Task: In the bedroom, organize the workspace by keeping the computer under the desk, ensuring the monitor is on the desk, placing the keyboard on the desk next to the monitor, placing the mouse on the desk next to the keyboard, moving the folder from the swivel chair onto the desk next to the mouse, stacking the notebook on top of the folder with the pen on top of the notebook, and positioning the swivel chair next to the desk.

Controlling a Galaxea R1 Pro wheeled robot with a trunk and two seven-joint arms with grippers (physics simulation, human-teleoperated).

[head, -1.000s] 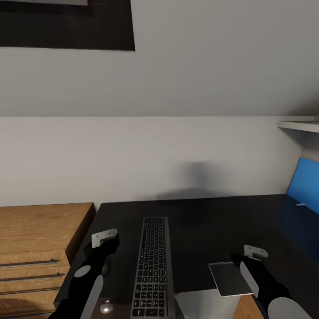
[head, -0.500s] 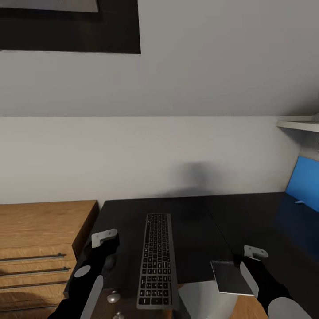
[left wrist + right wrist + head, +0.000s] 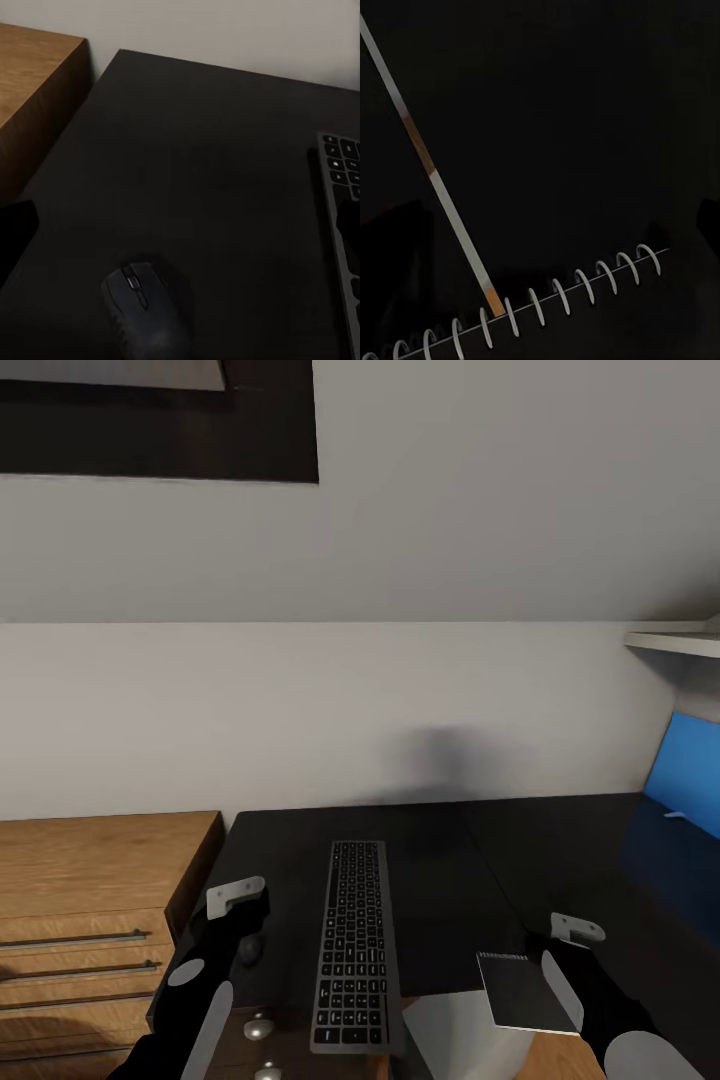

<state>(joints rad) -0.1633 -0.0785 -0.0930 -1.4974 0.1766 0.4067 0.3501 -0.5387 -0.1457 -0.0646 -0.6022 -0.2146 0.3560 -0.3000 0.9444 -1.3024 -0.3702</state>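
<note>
The black desk (image 3: 440, 880) lies ahead of me with the long black keyboard (image 3: 350, 945) lengthwise on it. To the keyboard's left rests the small black mouse (image 3: 146, 311), on the desk (image 3: 202, 165) just under my left gripper (image 3: 245, 912), which is open and empty. The keyboard's edge (image 3: 341, 195) also shows in the left wrist view. My right gripper (image 3: 560, 952) is open over the dark grey notebook (image 3: 525, 992), which is at the desk's front edge. The notebook's spiral binding (image 3: 585, 289) appears in the right wrist view.
A light wooden drawer chest (image 3: 95, 900) stands against the desk's left end. Round silver drawer knobs (image 3: 258, 1028) show below the desk's front. A blue wall panel (image 3: 685, 770) and a white shelf (image 3: 675, 642) are at the right. A grey wall runs behind the desk.
The whole view has shifted, so desk, keyboard and chest sit slightly further right and higher than a second ago. Both arms and the notebook keep their places in the picture.
</note>
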